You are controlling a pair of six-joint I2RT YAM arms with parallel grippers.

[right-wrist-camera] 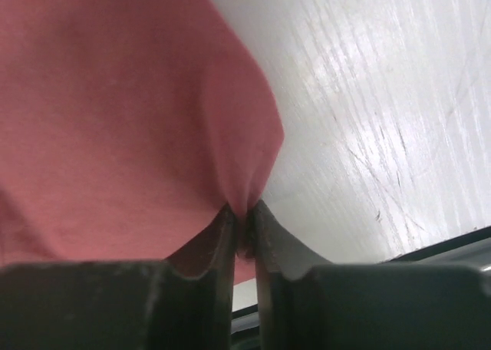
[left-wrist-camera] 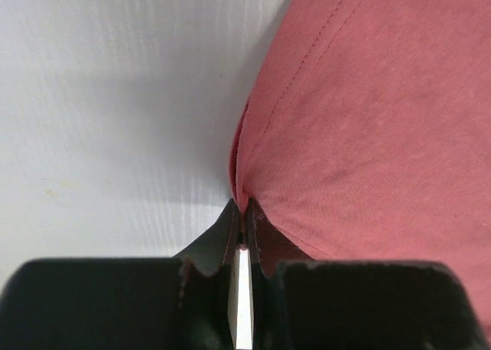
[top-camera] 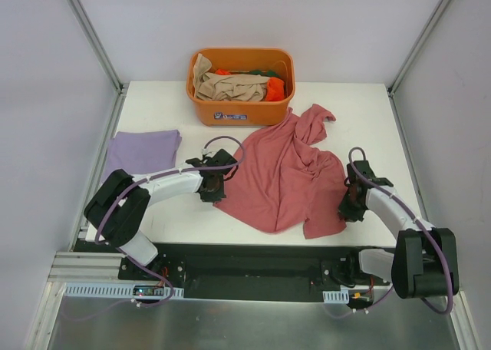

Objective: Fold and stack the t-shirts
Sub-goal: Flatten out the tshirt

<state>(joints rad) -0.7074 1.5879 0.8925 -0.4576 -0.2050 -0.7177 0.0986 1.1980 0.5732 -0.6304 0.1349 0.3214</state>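
Observation:
A dusty rose-red t-shirt (top-camera: pixel 284 170) lies spread and rumpled in the middle of the white table. My left gripper (top-camera: pixel 217 187) is shut on its left edge; the left wrist view shows the red cloth (left-wrist-camera: pixel 368 135) pinched between the tips (left-wrist-camera: pixel 244 206). My right gripper (top-camera: pixel 351 204) is shut on the shirt's right edge; the right wrist view shows a fold of red cloth (right-wrist-camera: pixel 115 112) pinched between the tips (right-wrist-camera: pixel 244 210). A folded pale lavender t-shirt (top-camera: pixel 144 152) lies flat at the left. Beige, orange and green shirts (top-camera: pixel 234 85) sit in the tub.
The orange plastic tub (top-camera: pixel 240 108) stands at the back centre, touching the red shirt's top. Grey walls with metal posts close in the table left and right. A black rail runs along the near edge (top-camera: pixel 253 262).

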